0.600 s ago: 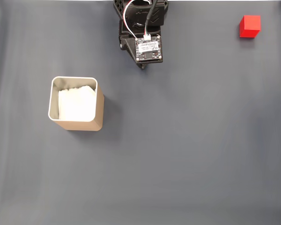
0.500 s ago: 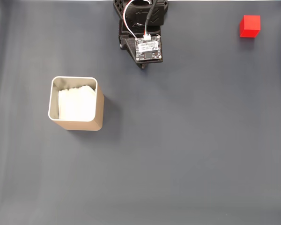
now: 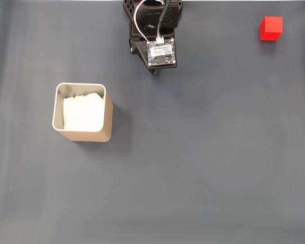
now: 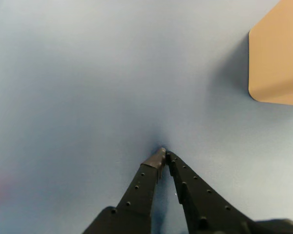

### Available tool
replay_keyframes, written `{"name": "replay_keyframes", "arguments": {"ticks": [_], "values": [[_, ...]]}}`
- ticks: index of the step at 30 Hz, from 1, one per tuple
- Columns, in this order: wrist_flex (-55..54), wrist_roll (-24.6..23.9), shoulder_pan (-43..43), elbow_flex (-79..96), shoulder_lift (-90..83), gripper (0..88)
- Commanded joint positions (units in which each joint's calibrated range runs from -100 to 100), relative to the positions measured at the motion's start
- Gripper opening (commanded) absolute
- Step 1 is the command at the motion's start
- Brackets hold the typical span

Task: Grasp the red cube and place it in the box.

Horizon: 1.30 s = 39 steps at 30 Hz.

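Resting over: bare grey surface (image 3: 203, 168), nothing held.
My gripper (image 4: 163, 156): fingertips together in the wrist view.
Red cube (image 3: 271, 28): top right corner in the fixed view, well apart from my arm.
Box (image 3: 83, 133): left side, upright, white padding inside.

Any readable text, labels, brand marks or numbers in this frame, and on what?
Small white label on the arm's circuit board, fixed view: printing present, too small to read.
Bright red matte cube: no text.
Tan square box with white padding: no text.
Black end effector, wrist view: no markings.
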Motion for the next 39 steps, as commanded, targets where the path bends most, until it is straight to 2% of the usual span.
{"name": "replay_keyframes", "arguments": {"ticks": [1,32,39], "values": [[0.8,0.2,0.4,0.5,0.1,0.6],[0.6,0.2,0.2,0.5,0.1,0.1],[-6.2,-0.6,0.6,0.5,0.1,0.1]]}}
